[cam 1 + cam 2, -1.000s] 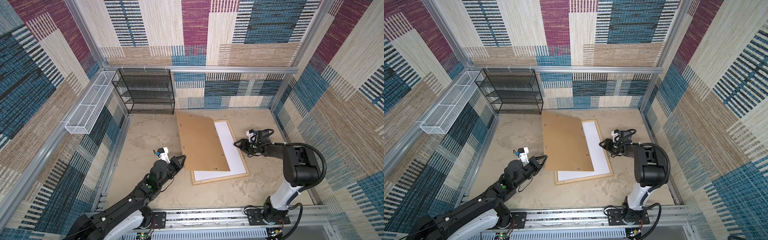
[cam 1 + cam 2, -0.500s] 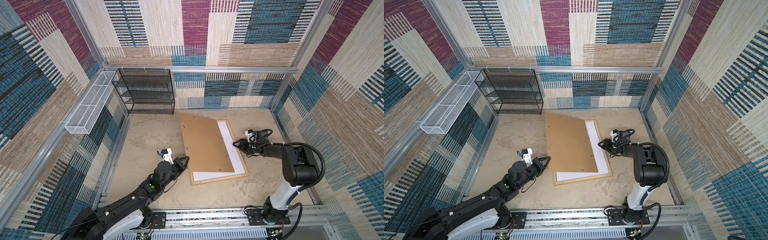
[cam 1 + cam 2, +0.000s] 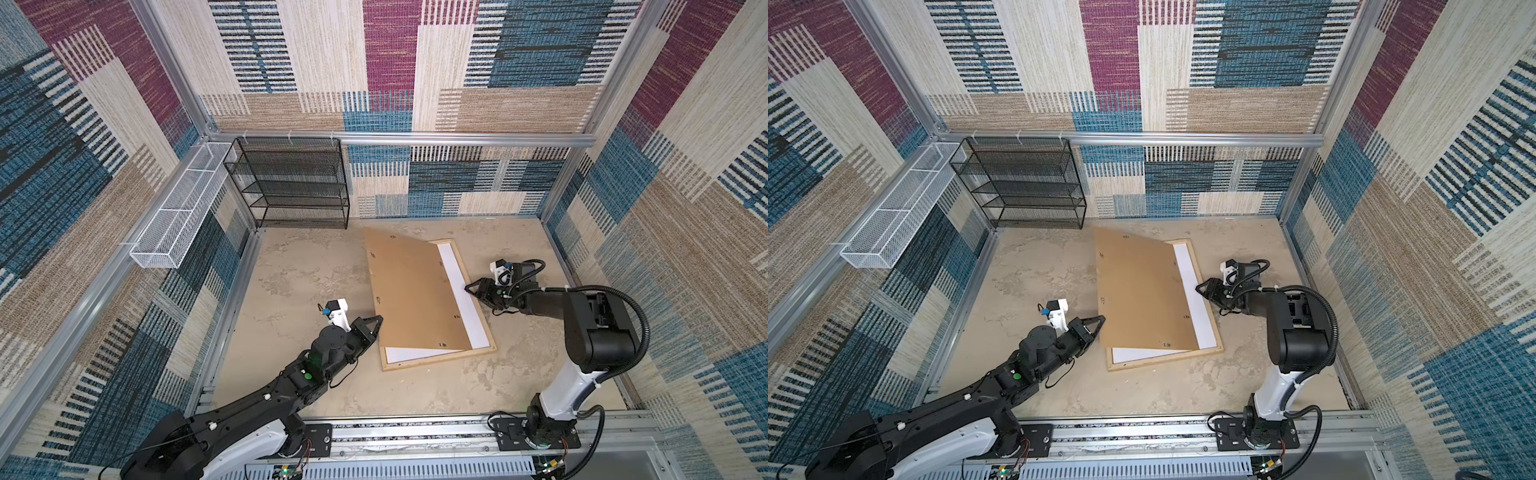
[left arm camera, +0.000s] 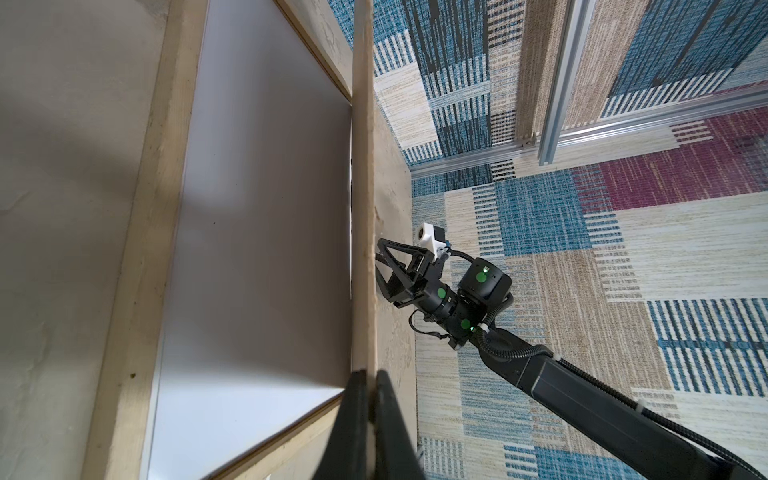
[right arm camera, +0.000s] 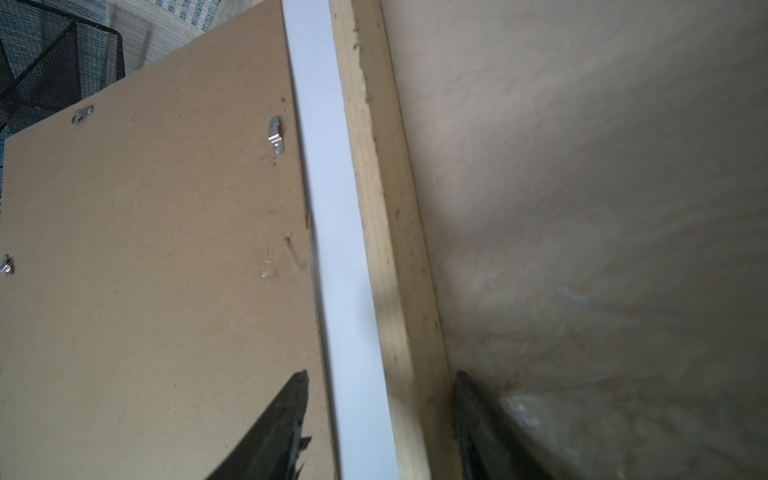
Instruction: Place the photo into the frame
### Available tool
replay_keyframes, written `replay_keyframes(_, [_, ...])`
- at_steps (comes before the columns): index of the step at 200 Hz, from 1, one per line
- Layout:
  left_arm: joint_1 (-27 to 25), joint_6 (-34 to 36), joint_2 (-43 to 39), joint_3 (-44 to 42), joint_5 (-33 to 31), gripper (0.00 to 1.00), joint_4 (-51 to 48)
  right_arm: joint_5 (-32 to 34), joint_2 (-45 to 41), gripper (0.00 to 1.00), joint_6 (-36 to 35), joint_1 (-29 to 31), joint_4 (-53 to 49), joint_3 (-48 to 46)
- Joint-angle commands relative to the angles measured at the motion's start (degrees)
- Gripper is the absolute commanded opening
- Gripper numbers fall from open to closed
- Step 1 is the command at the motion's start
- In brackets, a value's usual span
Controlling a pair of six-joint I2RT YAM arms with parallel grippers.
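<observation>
Pinches the left edge of the brown backing board (image 3: 411,291) in the left gripper (image 3: 376,322), tilted over the frame (image 3: 440,359). Straddles the frame's right bar with the right gripper (image 3: 470,289), jaws spread. Shows the frame flat on the table (image 3: 299,274), inside it probably the photo (image 3: 464,299), white back up.

Backing board (image 3: 415,295) farther over frame (image 3: 440,358)

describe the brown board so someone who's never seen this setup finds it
Find the black mesh shelf against the back wall; on the beige floor in front of it lies the frame of pale wood. The brown board sits askew over it: large, matte brown, dotted with small metal clips, unlike the white sheet beneath.
</observation>
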Motion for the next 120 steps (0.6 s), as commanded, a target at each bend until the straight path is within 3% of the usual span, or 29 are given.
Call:
replay_keyframes(1, [-0.2,-0.1,0.9,0.8,-0.7,0.00,6.8,-1.5,-0.7,0.58,1.5,0.3,0.5,-1.0])
replay_keyframes(120, [-0.7,-1.5,9.8,3.1,2.6,0.00,14.5,-1.9,-4.6,0.58,2.9,0.8,1.1,-4.7])
